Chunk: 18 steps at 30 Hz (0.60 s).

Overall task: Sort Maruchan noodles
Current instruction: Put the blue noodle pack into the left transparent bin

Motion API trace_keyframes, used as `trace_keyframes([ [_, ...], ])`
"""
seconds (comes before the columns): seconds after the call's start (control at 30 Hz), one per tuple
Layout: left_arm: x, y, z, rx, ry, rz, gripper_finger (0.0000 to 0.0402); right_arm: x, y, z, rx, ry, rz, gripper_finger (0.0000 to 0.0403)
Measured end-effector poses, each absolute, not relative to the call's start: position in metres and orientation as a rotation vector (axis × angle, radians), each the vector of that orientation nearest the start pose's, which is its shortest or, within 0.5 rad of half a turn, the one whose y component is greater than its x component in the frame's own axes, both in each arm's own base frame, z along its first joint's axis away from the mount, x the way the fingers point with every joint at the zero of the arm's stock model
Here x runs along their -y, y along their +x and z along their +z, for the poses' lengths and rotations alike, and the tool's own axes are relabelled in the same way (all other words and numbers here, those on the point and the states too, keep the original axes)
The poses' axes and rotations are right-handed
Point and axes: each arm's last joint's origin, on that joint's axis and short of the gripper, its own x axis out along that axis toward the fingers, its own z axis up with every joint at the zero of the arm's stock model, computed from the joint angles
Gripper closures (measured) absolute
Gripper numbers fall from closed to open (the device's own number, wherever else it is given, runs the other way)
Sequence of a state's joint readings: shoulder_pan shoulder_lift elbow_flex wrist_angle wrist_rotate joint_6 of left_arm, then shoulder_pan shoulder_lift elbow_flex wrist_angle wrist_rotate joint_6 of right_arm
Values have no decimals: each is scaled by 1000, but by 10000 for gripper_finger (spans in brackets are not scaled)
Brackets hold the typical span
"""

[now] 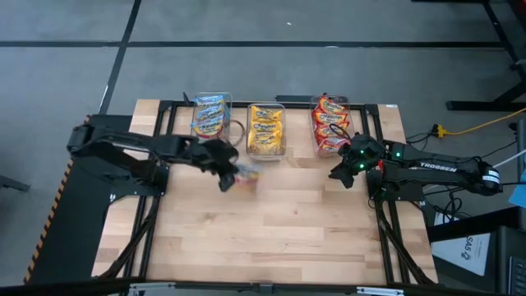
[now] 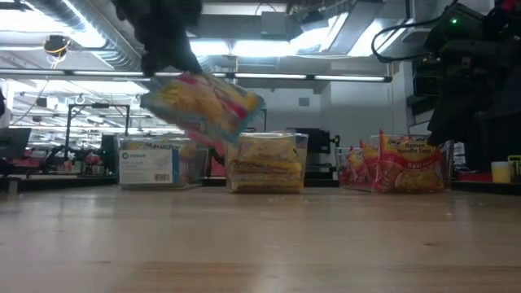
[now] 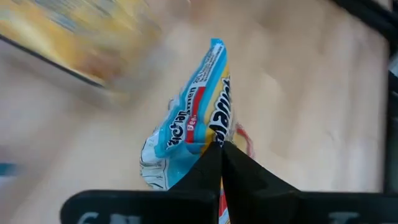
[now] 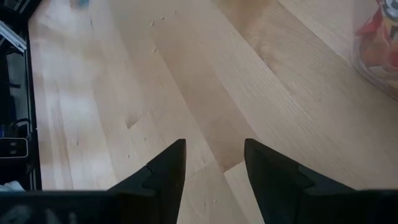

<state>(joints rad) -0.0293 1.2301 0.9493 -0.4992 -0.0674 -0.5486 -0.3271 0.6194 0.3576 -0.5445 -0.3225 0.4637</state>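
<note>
My left gripper (image 1: pixel 230 174) is shut on one blue-trimmed noodle packet (image 3: pixel 196 112), which hangs above the table (image 1: pixel 279 222) in front of the bins. At the table's far edge stand three clear bins. The left one holds blue-trimmed packets (image 1: pixel 210 117), the middle one yellow packets (image 1: pixel 266 129), and the right one red packets (image 1: pixel 331 125). My right gripper (image 4: pixel 214 158) waits open over bare wood near the red bin, with nothing between its fingers. My left gripper pinches the packet between its two fingers at one edge (image 3: pixel 214 134). The packet shows its printed face at a slant past the shut fingertips. The fingers slant down from above. In the low view the packet (image 2: pixel 203 104) hangs tilted below the gripper, lifted clear of the table.
The wooden table top in front of the bins is bare. Black frame rails (image 1: pixel 156 123) run along the table's far edge and sides. Cables and the right arm's base (image 1: pixel 394 189) lie at the right edge.
</note>
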Motion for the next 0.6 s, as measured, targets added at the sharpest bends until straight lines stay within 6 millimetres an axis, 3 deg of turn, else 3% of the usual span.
trace_keyframes([
  [0.3, -37, 200, 319, -519, -285, 552, 401, 31, 120, 183, -756, 697, -184, 235],
  [0.47, -54, 170, 323, -566, -272, 691, 401, 31, 120, 183, -756, 698, -184, 235],
  [0.6, -65, 156, 318, -653, -269, 779, 401, 31, 120, 183, -757, 698, -183, 235],
])
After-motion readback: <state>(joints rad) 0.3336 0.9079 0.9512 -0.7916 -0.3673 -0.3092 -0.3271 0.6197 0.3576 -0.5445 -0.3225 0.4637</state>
